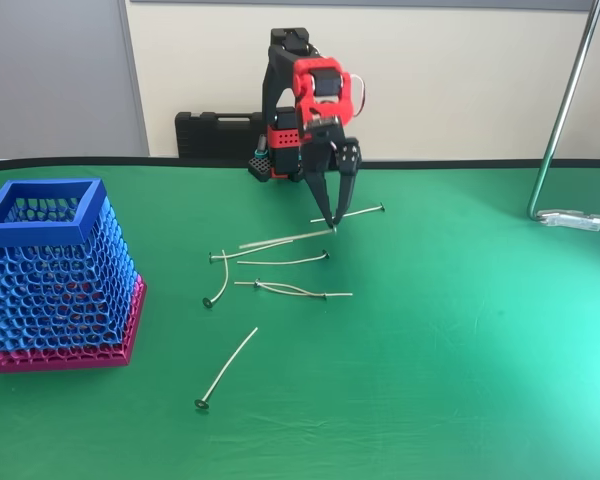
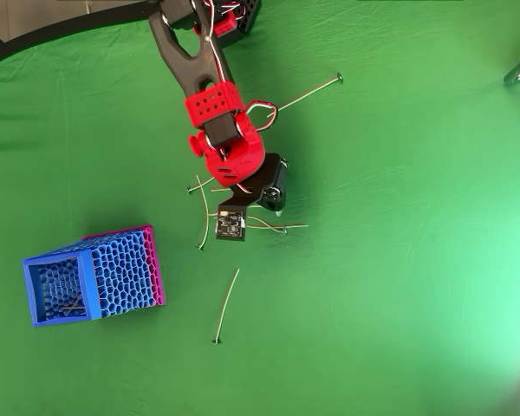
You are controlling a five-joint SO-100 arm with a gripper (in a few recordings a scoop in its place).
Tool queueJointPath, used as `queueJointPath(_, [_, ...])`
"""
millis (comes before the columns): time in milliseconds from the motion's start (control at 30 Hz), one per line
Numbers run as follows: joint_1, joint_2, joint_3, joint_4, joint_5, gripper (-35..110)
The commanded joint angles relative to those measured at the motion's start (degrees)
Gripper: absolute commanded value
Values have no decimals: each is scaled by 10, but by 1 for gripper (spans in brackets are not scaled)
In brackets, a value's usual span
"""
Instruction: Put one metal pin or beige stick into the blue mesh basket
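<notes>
So in the fixed view the red and black arm is sitting at the back of the green table, pointing its gripper down at a slant. The two dark fingers are narrowing to a point above the cloth, tips right at the end of a long pin from the loose pile. Honestly I can't tell whether they're pinching it or just touching down beside it, the tips are too close together and the pin's too thin. Another pin is lying just behind the fingers, running off to the right with its dark head at the far end. A few more are crossing each other in front, and one loner is lying well apart, nearer the camera. The blue mesh basket is standing upright on its pink base over on the left, well clear of the pile.

Overhead view: the arm is reaching down from the top edge and covering most of the pile, so the fingertips are hiding under the wrist. Pins are poking out around it, one is lying off toward the upper right, and the loner is lying below. The basket is sitting lower left, and something thin and pale is lying inside on the bottom, looks like a pin but it's hard to be sure.
</notes>
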Motion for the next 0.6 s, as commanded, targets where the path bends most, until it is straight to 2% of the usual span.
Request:
queueJointPath(0, [2,72,-25,6,10,0])
queueJointPath(333, [62,201,-47,7,33,0])
queueJointPath(567, [155,193,-142,7,27,0])
